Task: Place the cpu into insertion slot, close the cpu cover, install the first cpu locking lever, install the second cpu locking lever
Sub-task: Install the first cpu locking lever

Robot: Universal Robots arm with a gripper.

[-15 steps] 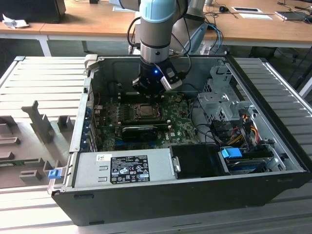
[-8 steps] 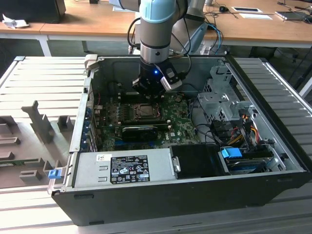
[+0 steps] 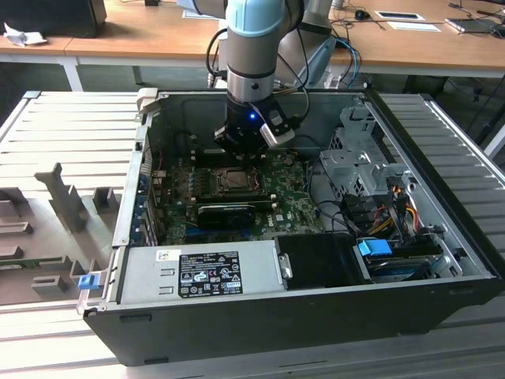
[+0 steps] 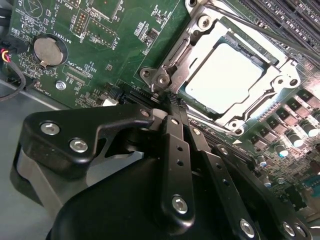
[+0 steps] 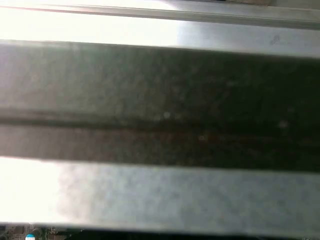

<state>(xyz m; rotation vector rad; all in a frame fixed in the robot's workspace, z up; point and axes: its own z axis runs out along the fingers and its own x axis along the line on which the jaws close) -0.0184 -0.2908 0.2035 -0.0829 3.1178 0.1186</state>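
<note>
The cpu [image 4: 225, 75], with its pale grey metal top, lies flat in the insertion slot [image 3: 234, 180] on the green board. The cpu cover [image 4: 187, 60], a metal frame, lies down around it, and the chip shows through its window. A thin locking lever [image 4: 260, 31] runs along one side of the socket. My gripper [image 4: 169, 100] is shut, its black fingertips together just off a corner of the socket, near a hinge screw [image 4: 161, 80]. I see nothing between the fingers. In the exterior view the gripper [image 3: 239, 150] hangs over the socket's far edge, inside the open computer case.
A black expansion card [image 3: 225, 213] lies in front of the socket, then the grey power supply [image 3: 197, 272]. Drive cages and cables [image 3: 379, 205] fill the exterior view's right. A coin battery [image 4: 49, 51] and memory slots [image 4: 285, 15] flank the socket. Blurred metal bands [image 5: 160, 100] cross the first wrist view.
</note>
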